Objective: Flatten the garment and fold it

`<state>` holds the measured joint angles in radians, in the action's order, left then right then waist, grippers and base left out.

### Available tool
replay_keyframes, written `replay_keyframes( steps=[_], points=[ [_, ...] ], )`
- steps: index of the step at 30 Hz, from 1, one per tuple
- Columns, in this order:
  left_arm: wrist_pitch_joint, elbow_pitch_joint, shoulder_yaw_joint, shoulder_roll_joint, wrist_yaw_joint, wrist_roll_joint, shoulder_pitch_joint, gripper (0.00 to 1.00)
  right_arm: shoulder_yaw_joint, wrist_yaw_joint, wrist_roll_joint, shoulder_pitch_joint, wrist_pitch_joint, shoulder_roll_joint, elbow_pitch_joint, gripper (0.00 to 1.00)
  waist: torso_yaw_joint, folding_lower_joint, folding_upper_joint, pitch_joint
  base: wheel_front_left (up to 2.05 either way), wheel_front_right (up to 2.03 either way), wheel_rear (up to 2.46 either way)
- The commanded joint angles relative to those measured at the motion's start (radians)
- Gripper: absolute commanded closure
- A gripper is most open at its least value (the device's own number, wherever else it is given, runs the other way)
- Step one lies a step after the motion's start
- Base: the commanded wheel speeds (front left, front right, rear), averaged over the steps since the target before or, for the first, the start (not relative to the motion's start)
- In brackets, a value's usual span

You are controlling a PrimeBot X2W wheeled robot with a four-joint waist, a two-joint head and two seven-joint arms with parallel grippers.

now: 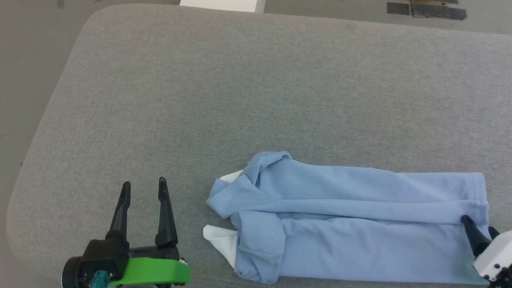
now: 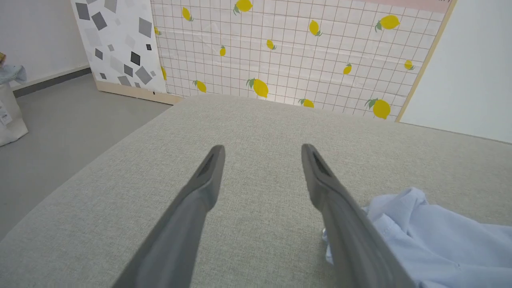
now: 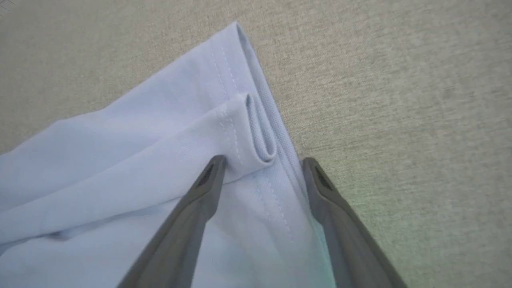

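Observation:
The garment (image 1: 352, 224), a light blue shirt with white collar tips showing at its left end, lies folded lengthwise into a long strip near the table's front edge. My left gripper (image 1: 144, 190) stands open over bare cloth-covered table, left of the collar end, nothing between its fingers. In the left wrist view the garment (image 2: 436, 236) lies just right of my open left gripper (image 2: 262, 154). My right gripper (image 1: 478, 228) is at the hem end. In the right wrist view my right gripper (image 3: 262, 166) is open, its fingers straddling the folded hem (image 3: 260, 132) without pinching it.
The grey fabric table (image 1: 240, 100) is rounded at its far left corner. Floor lies beyond, with dark tape patches (image 1: 426, 10) and a white box (image 1: 222, 5). The left wrist view shows a lemon-patterned panel (image 2: 300, 52) and a bag (image 2: 10, 108) on the floor.

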<state>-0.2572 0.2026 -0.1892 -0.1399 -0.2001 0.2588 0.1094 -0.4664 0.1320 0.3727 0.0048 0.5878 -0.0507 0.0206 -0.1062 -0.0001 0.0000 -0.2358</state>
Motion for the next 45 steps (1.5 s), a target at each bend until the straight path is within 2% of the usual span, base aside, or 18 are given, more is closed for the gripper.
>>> replay_keyframes(
  steps=[1, 3, 4, 5, 6, 12, 21, 26, 32, 35, 40, 45],
  points=[
    [-0.004, -0.005, 0.01, 0.006, 0.013, -0.019, 0.005, 0.0, 0.006, -0.001, -0.011, -0.022, 0.008, 0.0, 0.015, 0.0, -0.01, 0.0001, 0.0, -0.01, 0.0, 0.0, 0.0],
    [-0.004, -0.012, 0.017, 0.012, 0.025, -0.032, 0.003, 0.0, 0.008, -0.001, -0.018, -0.032, 0.022, 0.0, 0.04, 0.0, -0.013, 0.0001, 0.0, -0.014, 0.0, 0.0, 0.0],
    [-0.004, -0.014, 0.022, 0.016, 0.031, -0.037, 0.002, 0.0, 0.008, -0.001, -0.021, -0.035, 0.035, 0.0, 0.052, 0.07, -0.014, 0.0001, 0.0, -0.016, 0.0, 0.0, 0.0],
    [-0.004, -0.016, 0.025, 0.019, 0.036, -0.04, 0.001, 0.0, 0.005, -0.001, -0.021, -0.036, 0.047, 0.0, 0.062, 0.46, -0.015, 0.0001, 0.0, -0.017, 0.0, 0.0, 0.0],
    [-0.004, -0.02, 0.028, 0.022, 0.041, -0.044, 0.002, 0.0, 0.006, -0.001, -0.021, -0.037, 0.065, 0.0, 0.07, 0.98, -0.016, 0.0001, 0.0, -0.018, 0.0, 0.0, 0.0],
    [-0.004, -0.04, 0.047, 0.039, 0.065, -0.054, 0.006, 0.0, -0.02, -0.001, -0.018, -0.048, 0.104, 0.0, 0.069, 1.0, -0.007, 0.0001, 0.0, -0.015, 0.0, 0.0, 0.0],
    [-0.004, -0.062, 0.065, 0.059, 0.093, -0.066, -0.001, 0.0, -0.054, -0.001, -0.062, -0.116, 0.075, -0.006, 0.046, 1.0, 0.013, 0.0001, 0.0, -0.003, 0.0, 0.0, 0.0],
    [-0.004, -0.068, 0.076, 0.064, 0.104, -0.083, 0.0, 0.0, -0.124, -0.001, -0.103, -0.177, 0.053, -0.067, 0.083, 1.0, 0.028, 0.0001, 0.0, -0.001, 0.0, 0.0, 0.0],
    [-0.005, -0.078, 0.083, 0.069, 0.115, -0.095, -0.002, 0.0, -0.258, -0.001, -0.174, -0.232, 0.017, -0.172, 0.175, 1.0, 0.037, 0.0001, 0.0, 0.003, 0.0, 0.0, 0.0],
    [-0.005, -0.086, 0.085, 0.071, 0.12, -0.098, 0.0, 0.0, -0.287, -0.001, -0.19, -0.249, 0.002, -0.197, 0.208, 1.0, 0.039, 0.0001, 0.0, 0.011, 0.0, 0.0, 0.0],
    [-0.005, -0.097, 0.088, 0.076, 0.125, -0.099, 0.012, 0.0, -0.211, -0.001, -0.139, -0.24, 0.01, -0.178, 0.186, 1.0, 0.048, 0.0001, 0.0, 0.03, 0.0, 0.0, 0.0],
    [-0.005, -0.107, 0.088, 0.079, 0.133, -0.094, 0.02, 0.0, -0.076, -0.001, -0.021, -0.159, 0.09, -0.115, 0.02, 1.0, 0.05, 0.0001, 0.0, 0.056, 0.0, 0.0, 0.0]
  ],
)
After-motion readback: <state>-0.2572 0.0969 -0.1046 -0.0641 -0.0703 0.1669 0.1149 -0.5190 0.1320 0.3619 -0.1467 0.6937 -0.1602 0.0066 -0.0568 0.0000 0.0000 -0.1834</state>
